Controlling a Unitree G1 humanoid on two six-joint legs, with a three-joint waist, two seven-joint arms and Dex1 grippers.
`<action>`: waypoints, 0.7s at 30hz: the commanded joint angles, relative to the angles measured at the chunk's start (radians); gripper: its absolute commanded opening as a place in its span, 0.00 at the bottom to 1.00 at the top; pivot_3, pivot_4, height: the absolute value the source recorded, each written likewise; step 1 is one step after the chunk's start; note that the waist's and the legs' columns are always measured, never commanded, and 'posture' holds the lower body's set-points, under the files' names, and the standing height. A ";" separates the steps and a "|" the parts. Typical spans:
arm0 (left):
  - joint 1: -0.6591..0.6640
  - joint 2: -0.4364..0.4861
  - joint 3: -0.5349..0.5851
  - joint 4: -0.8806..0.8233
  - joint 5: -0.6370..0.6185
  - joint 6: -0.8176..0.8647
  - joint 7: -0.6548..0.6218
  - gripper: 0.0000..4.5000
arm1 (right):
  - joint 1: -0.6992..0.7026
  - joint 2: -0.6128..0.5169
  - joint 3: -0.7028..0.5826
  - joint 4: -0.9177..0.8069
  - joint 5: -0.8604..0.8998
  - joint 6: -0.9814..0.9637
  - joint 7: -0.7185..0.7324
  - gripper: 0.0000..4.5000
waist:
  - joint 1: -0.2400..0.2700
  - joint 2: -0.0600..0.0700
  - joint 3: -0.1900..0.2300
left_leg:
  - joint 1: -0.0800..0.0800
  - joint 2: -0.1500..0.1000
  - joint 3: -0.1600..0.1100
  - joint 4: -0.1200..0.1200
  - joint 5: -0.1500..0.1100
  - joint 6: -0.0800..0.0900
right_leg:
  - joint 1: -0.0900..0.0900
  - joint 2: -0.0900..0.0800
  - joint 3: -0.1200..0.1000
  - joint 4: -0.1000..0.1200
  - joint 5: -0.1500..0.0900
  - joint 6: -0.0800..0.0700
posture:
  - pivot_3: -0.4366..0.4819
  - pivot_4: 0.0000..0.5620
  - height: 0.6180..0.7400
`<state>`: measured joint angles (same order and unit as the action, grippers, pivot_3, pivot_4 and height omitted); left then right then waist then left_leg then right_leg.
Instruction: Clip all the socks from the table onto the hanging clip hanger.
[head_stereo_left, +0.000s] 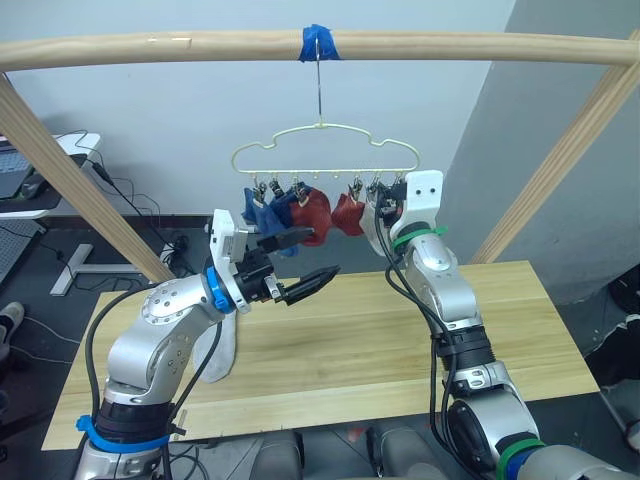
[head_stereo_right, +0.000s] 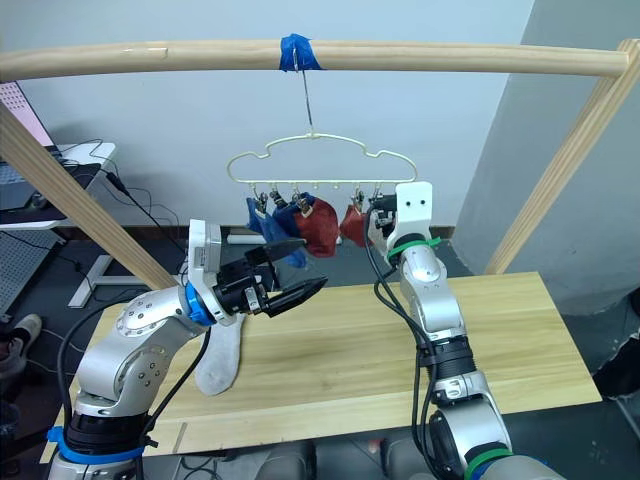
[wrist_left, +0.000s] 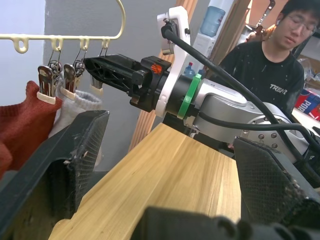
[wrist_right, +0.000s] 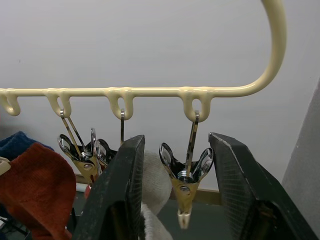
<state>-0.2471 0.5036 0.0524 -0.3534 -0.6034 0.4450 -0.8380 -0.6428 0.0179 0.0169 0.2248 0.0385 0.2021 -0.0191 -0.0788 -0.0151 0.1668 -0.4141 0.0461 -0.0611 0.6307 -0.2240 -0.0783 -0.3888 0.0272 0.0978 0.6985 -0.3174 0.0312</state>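
Observation:
The pale-yellow clip hanger (head_stereo_left: 325, 150) hangs from the pole by its hook. Two blue socks (head_stereo_left: 264, 211), two rust-red socks (head_stereo_left: 312, 211) and a light grey sock (wrist_left: 82, 105) are clipped to it. Another light grey sock (head_stereo_right: 219, 364) lies on the table (head_stereo_left: 380, 330) at the left, partly under my left arm. My left gripper (head_stereo_left: 320, 252) is open and empty, held above the table in front of the hung socks. My right gripper (wrist_right: 182, 200) is raised to the hanger's right end, open, with an empty metal clip (wrist_right: 186, 181) between its fingers.
The hanger's hook sits under blue tape (head_stereo_left: 320, 43) on the round wooden pole frame (head_stereo_left: 150, 48), whose slanted legs flank the table. A person (wrist_left: 280, 55) sits beyond the table's right end. A desk with cables (head_stereo_left: 60, 170) stands at the left.

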 joint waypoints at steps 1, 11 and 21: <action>-0.002 0.000 -0.001 -0.037 0.007 -0.025 0.005 1.00 | -0.033 0.001 -0.019 -0.005 0.008 -0.024 0.002 0.47 | 0.000 0.000 0.000 | 0.000 0.000 0.000 0.000 0.000 0.000 | 0.000 0.000 0.000 0.000 0.000 0.000 | 0.51 0.23 1.00; -0.003 -0.004 -0.006 -0.038 0.014 -0.026 0.008 1.00 | -0.042 -0.003 -0.037 0.000 0.015 -0.026 0.003 0.01 | 0.000 0.000 0.000 | 0.000 0.000 0.000 0.000 0.000 0.000 | 0.000 0.000 0.000 0.000 0.000 0.000 | 0.51 0.24 1.00; 0.030 0.017 -0.004 0.028 0.081 -0.022 0.044 1.00 | -0.015 -0.097 -0.066 -0.124 0.120 0.125 0.162 0.01 | 0.004 0.000 0.000 | 0.000 0.000 0.000 0.000 0.000 0.000 | 0.000 0.000 0.000 0.000 0.000 0.000 | 0.49 0.27 1.00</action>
<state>-0.2312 0.5064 0.0446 -0.3426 -0.5580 0.4424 -0.8136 -0.6534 -0.0555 -0.0200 0.1850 0.1112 0.2830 0.0876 -0.0748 -0.0148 0.1670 -0.4140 0.0460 -0.0610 0.6307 -0.2240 -0.0782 -0.3888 0.0270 0.0979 0.6983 -0.3174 0.0312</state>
